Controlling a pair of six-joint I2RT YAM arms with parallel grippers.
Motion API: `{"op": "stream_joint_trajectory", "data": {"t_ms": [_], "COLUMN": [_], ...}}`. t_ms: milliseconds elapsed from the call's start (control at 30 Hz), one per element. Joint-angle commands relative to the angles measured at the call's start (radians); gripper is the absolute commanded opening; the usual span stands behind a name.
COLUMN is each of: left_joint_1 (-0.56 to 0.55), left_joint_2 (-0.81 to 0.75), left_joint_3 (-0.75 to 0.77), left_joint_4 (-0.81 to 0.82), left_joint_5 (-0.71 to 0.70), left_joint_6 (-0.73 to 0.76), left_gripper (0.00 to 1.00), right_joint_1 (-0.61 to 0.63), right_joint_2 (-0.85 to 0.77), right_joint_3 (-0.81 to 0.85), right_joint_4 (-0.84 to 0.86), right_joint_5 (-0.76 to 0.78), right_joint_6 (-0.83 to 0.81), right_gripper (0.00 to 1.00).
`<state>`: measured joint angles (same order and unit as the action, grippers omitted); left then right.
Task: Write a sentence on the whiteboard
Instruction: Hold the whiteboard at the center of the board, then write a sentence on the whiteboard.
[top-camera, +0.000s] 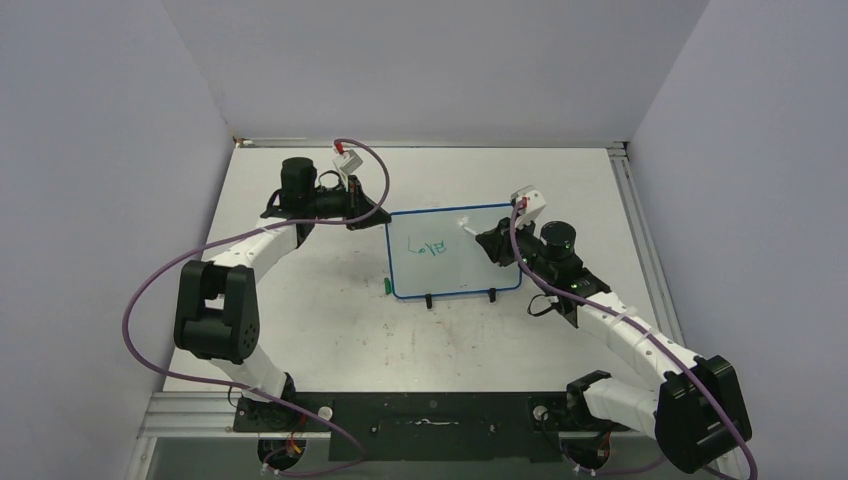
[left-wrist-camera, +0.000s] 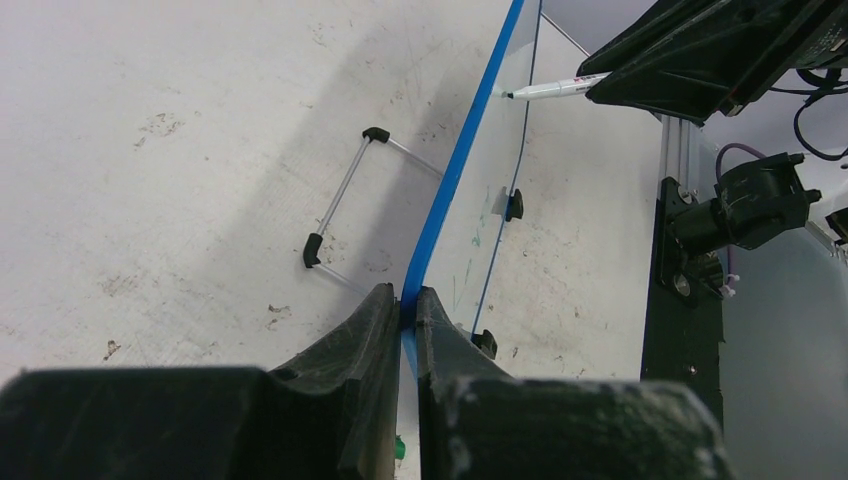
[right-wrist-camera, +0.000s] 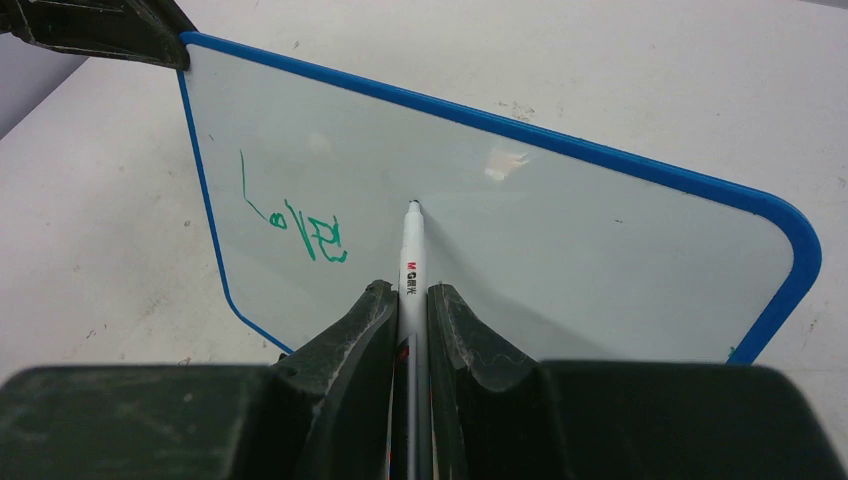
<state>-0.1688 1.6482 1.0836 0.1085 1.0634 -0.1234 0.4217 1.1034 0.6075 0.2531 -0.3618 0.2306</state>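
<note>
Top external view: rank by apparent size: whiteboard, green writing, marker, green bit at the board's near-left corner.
1. whiteboard
2. green writing
3. marker and green bit: both tiny and alike here, and the marker is only partly visible, so unranked.

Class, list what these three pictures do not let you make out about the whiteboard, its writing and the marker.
Top view: green writing too small to read.
Left wrist view: whiteboard face nearly edge-on.
Right wrist view: marker rear end hidden between right gripper fingers.
Top view: small green object beside the board too small to identify.
</note>
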Motion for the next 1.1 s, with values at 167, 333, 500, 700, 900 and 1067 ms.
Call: {"op": "stream_joint_trajectory", "data": {"t_ms": [167,333,500,700,900,1067], "left_joint_1": [-0.012,-0.015,-0.015,-0.017,-0.017,-0.016], "left_joint_2": [-0.010,-0.014,-0.018,-0.022,-0.025,-0.029], "left_joint_3": [-0.003,-0.006,-0.006,-0.007,-0.006,-0.008], "left_joint_4": [-0.030,-0.037,-0.037,-0.035,-0.036,-0.035], "left_joint_5": [-0.008,-0.017,-0.020,-0.022,-0.024,-0.025], "left_joint_6": [0.068,0.080,0.080,0.080,0.079,0.080], "left_gripper": [0.00,0.00,0.00,0.00,0.00,0.00], "right_joint_1": [0.015,0.033,0.057,0.087,0.109,0.113], "right_joint_2": [-0.007,-0.014,-0.026,-0.051,-0.065,-0.064], "right_joint_3": [0.024,0.019,0.001,-0.040,-0.064,-0.067], "right_joint_4": [0.025,-0.017,-0.068,-0.113,-0.118,-0.052], "right_joint_5": [0.063,0.102,0.128,0.163,0.179,0.206], "right_joint_6": [-0.039,-0.043,-0.032,-0.005,0.005,0.014], "right_gripper": [0.05,0.05,0.05,0.05,0.05,0.05]}}
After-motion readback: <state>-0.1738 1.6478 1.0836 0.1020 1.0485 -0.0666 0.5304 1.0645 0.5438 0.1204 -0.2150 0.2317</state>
